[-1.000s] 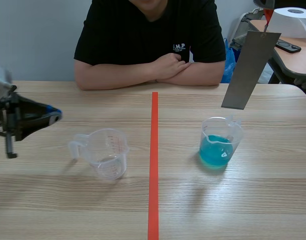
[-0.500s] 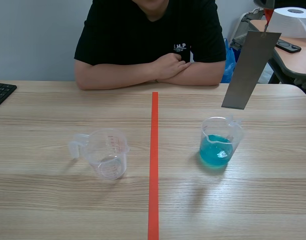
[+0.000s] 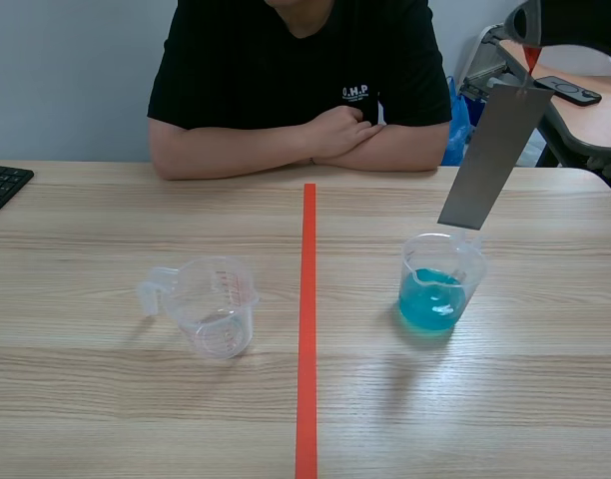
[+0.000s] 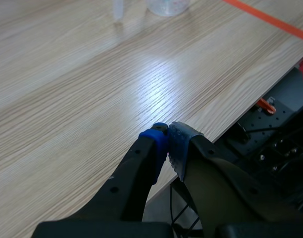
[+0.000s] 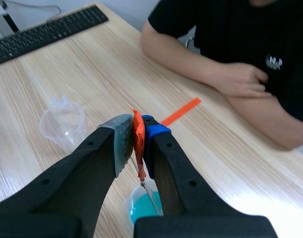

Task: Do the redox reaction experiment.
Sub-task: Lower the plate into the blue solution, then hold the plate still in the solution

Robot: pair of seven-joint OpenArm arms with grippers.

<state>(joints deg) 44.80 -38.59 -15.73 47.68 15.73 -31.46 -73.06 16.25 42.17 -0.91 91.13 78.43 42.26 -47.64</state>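
A grey metal strip [image 3: 488,156] hangs from an orange-red tab [image 5: 137,133], and my right gripper [image 5: 137,130] is shut on that tab. In the scene view that gripper [image 3: 531,48] is high at the far right. The strip's lower end hangs just above the far rim of a clear cup of blue liquid [image 3: 436,288], which lies under the gripper as the blue cup [image 5: 144,208]. An empty clear measuring cup [image 3: 213,304] stands left of the red tape line. My left gripper [image 4: 169,137] is shut on nothing, low over the table's near edge, out of the scene view.
A person [image 3: 296,80] sits across the table with folded arms resting on its far edge. A black keyboard [image 3: 1,185] lies at the far left. A side desk with a black phone [image 3: 573,92] stands behind at the right.
My left arm has drawn back out of the scene view. The right gripper has shifted, and the strip's lower end has come down closer to the blue cup.
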